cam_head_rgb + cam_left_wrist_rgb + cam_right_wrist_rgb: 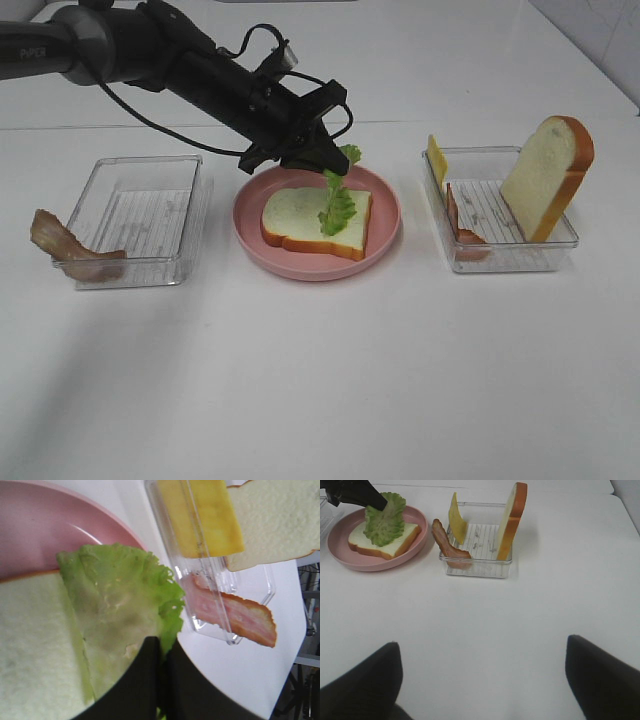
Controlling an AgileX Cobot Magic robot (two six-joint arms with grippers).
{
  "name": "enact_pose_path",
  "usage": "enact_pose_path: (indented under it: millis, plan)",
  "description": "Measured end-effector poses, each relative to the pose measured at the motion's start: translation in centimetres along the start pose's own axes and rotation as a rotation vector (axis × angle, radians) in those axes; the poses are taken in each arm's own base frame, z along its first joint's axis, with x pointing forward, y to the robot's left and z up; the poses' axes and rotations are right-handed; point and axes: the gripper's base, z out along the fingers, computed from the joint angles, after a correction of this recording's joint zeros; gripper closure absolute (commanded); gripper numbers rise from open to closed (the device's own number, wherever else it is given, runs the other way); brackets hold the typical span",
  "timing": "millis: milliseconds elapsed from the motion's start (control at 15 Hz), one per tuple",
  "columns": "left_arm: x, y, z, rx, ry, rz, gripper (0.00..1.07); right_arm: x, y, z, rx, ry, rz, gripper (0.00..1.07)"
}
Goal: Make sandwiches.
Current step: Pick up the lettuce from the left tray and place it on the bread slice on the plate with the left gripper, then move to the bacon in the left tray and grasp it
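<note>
Holding the lettuce leaf [338, 205] by its upper edge, my left claw [325, 160] has its jaws clamped together on it. The leaf hangs nearly upright over the bread slice [300, 225] lying flat on the pink plate [320, 272], with its lower end touching the bread. My right claw [482, 647] hovers over bare desk [320, 400], jaws wide apart with nothing between them, well apart from the food. I judge the sandwich is at its second layer: base down, lettuce not yet laid. The other parts sit in the right tray [505, 262]: a cheese square [437, 160], a bacon strip [462, 232] leaning on the wall, and a second bread slice [548, 175] standing on edge. Another bacon piece [65, 250] lies across a corner of the left tray [190, 215]. The next move calls for tilting and lowering the leaf flat across the bread, then parting the jaws and lifting straight off (the leaf looks floppy and might cling or slide).
</note>
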Motion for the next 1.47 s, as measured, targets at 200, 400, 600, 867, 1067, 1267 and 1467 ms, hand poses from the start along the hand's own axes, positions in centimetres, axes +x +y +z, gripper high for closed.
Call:
enact_pose_path:
  millis: [200,400,600,867,1067,1267,1467]
  plan:
    - [0.0,1.1,-0.1,-0.119,0.004,-0.01,0.8,0.0,0.0,0.0,0.0,0.0,0.0,0.24]
    - [0.0,1.5,-0.2,-0.164,0.001,-0.017,0.33,0.0,0.0,0.0,0.0,0.0,0.0,0.24]
    - [-0.2,0.9,-0.9,-0.185,-0.006,0.013,0.21,0.0,0.0,0.0,0.0,0.0,0.0,0.24]
    - [-0.9,-2.0,-5.7,-0.344,-0.042,0.12,0.24,0.0,0.0,0.0,0.0,0.0,0.0,0.24]
    - [-0.5,-3.2,-8.8,-0.493,0.001,0.147,0.31,0.0,0.0,0.0,0.0,0.0,0.0,0.24]
    - [-0.1,-3.7,-11.2,-0.627,0.036,0.172,0.31,0.0,0.0,0.0,0.0,0.0,0.0,0.24]
    - [0.1,-3.0,-12.8,-0.793,0.064,0.181,0.31,0.0,0.0,0.0,0.0,0.0,0.0,0.24]
